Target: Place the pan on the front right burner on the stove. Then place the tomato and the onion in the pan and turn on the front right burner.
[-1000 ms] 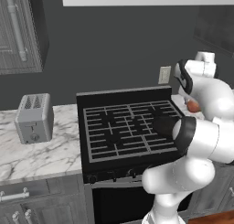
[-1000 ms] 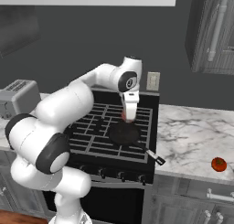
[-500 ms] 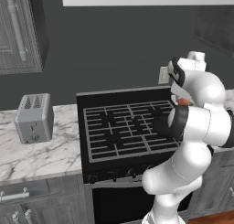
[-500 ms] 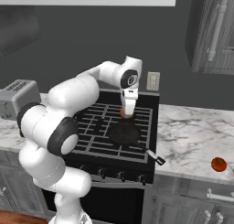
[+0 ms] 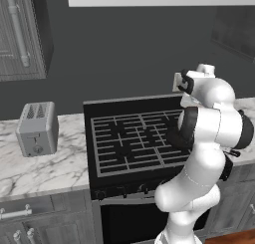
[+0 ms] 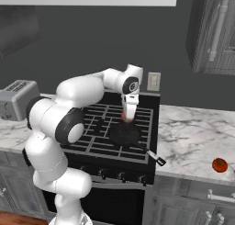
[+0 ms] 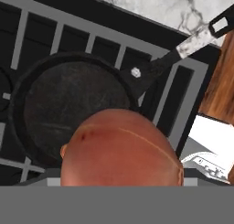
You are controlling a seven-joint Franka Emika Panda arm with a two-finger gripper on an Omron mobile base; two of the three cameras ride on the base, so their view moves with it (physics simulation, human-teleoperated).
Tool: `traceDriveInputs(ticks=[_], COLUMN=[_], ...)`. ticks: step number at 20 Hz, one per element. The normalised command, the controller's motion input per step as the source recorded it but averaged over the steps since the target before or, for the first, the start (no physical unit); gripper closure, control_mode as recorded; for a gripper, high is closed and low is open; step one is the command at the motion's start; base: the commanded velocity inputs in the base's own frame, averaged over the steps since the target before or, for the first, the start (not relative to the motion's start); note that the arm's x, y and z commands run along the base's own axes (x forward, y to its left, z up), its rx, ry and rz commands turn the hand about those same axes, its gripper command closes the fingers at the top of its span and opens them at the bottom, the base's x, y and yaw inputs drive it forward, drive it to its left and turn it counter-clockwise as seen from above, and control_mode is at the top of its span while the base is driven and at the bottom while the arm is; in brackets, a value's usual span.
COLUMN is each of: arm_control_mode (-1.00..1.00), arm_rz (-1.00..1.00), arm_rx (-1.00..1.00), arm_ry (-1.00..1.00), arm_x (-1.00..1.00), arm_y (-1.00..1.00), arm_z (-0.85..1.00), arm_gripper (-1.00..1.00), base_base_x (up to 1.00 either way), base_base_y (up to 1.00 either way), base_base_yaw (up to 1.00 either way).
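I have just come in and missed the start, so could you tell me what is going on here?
The robot arm is carrying the onion in its pincer and holds it just above the pan, which already sits on the front right burner of the stove with its handle pointing out over the right edge. The tomato still lies on the marble counter to the right of the stove.

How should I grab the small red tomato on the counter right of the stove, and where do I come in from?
Take the small bright red-orange round tomato across its widest middle, probably coming straight down from above. It is a smooth ball with no handle, and it sits alone on the white marble counter near the front edge with bare space around it. Fingers either side of its dark top should fit.
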Motion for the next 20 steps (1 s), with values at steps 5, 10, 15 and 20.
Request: traceDriveInputs(ticks=[5,10,15,20], arm_control_mode=[-1.0,-1.0,-1.0,-1.0], arm_rz=[0.0,0.0,0.0,0.0], arm_rx=[0.0,0.0,0.0,0.0], arm_ry=[0.0,0.0,0.0,0.0], arm_x=[0.18,0.05,0.02,0.06], arm_y=[0.01,0.0,0.0,0.0], arm_z=[-0.33,-0.28,-0.33,-0.32], arm_gripper=[1.0,1.0,1.0,1.0], base_base_x=[0.0,0.0,0.0,0.0], base_base_y=[0.0,0.0,0.0,0.0], base_base_yaw=[0.0,0.0,0.0,0.0])
